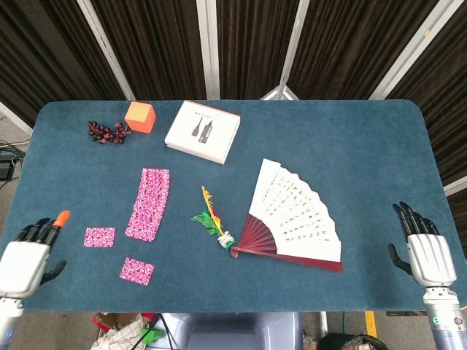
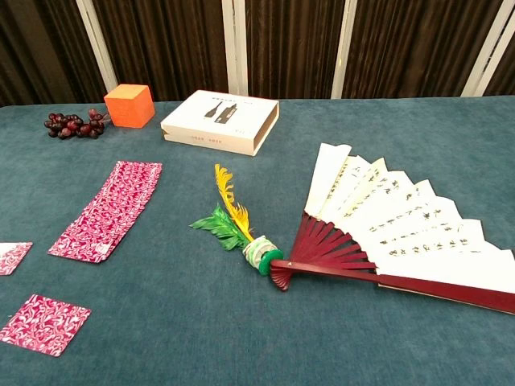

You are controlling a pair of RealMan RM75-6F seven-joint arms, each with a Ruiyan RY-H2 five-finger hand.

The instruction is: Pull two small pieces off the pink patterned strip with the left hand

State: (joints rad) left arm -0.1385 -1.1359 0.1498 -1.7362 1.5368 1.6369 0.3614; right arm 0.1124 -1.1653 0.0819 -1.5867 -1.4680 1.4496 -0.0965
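Note:
The pink patterned strip (image 1: 149, 203) (image 2: 108, 207) lies flat on the blue table left of centre. Two small pink pieces lie apart from it: one (image 1: 99, 237) (image 2: 12, 256) to its lower left, the other (image 1: 136, 270) (image 2: 43, 323) nearer the front edge. My left hand (image 1: 28, 251) hovers at the table's left front corner, fingers spread, holding nothing, well left of the pieces. At the right front corner my right hand (image 1: 422, 246) stands with fingers extended and empty. Neither hand shows in the chest view.
An open paper fan (image 1: 293, 218) (image 2: 394, 227) lies right of centre, a feather toy (image 1: 212, 216) (image 2: 236, 223) beside its handle. At the back sit a white box (image 1: 203, 131) (image 2: 220, 121), an orange cube (image 1: 139, 116) (image 2: 129, 105) and dark grapes (image 1: 106, 132) (image 2: 74, 125).

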